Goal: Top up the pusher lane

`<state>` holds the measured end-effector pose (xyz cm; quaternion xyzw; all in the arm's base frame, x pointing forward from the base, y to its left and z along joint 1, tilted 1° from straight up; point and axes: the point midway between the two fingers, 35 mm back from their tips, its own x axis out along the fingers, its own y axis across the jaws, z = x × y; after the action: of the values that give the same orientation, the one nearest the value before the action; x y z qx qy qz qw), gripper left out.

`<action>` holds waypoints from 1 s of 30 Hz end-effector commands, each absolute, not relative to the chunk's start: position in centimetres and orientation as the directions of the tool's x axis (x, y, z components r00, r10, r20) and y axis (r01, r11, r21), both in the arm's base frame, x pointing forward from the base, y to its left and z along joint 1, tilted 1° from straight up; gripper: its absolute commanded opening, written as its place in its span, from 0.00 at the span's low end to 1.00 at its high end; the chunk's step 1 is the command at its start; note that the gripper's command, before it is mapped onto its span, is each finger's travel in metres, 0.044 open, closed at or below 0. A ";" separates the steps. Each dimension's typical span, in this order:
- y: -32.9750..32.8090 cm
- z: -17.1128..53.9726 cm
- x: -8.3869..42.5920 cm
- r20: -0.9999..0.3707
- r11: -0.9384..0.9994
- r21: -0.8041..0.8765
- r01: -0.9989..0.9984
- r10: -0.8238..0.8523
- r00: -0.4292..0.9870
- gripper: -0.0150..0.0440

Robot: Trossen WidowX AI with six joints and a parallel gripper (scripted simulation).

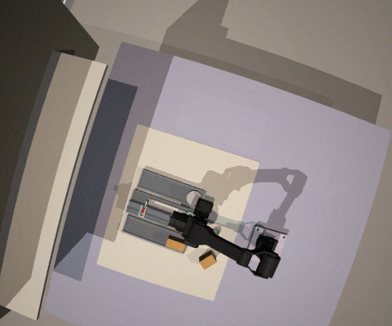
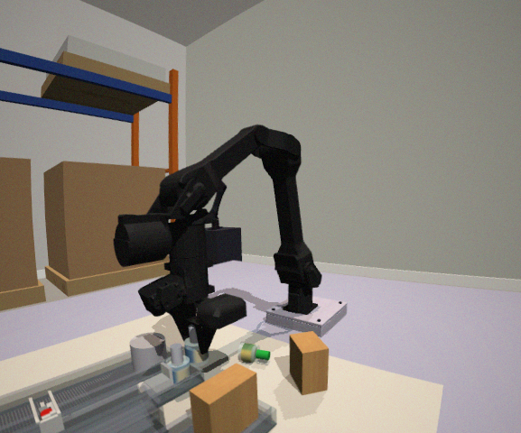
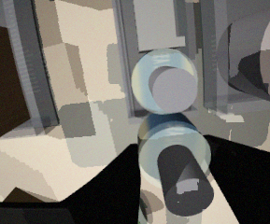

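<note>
My gripper point(image 2: 196, 346) point(image 3: 169, 147) is shut on an upright clear jar with a grey cap point(image 3: 187, 193) and a blue and cream body. It holds the jar just outside the front end of the sprung lane point(image 3: 124, 70). A matching grey-capped jar point(image 2: 179, 371) point(image 3: 174, 90) stands at the lane's front end, with the pale pusher point(image 3: 157, 23) behind it. The two jars are very close; I cannot tell whether they touch. The held jar's base and the low front stop are partly hidden. A green-capped jar point(image 2: 248, 353) point(image 1: 216, 232) lies on its side.
A grey cylinder point(image 1: 193, 196) point(image 2: 144, 356) stands in the neighbouring lane. One wooden block point(image 1: 175, 244) point(image 2: 225, 402) is by the other side lane; another wooden block point(image 1: 208, 260) point(image 2: 315, 368) stands on the mat point(image 1: 168, 280). A small white piece with a red mark point(image 1: 143, 210) point(image 2: 45, 412) sits farther back.
</note>
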<state>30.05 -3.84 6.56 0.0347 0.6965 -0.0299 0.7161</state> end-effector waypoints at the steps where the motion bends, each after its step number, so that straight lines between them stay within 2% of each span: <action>1: -4.0 6.5 30.8 -0.999 0.996 0.004 0.094 0.000 0.044 0.25; 30: -4.1 6.5 32.0 -0.999 0.996 0.004 0.094 0.000 0.045 0.25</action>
<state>31.20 -3.95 6.59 0.0346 0.6960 -0.0299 0.7166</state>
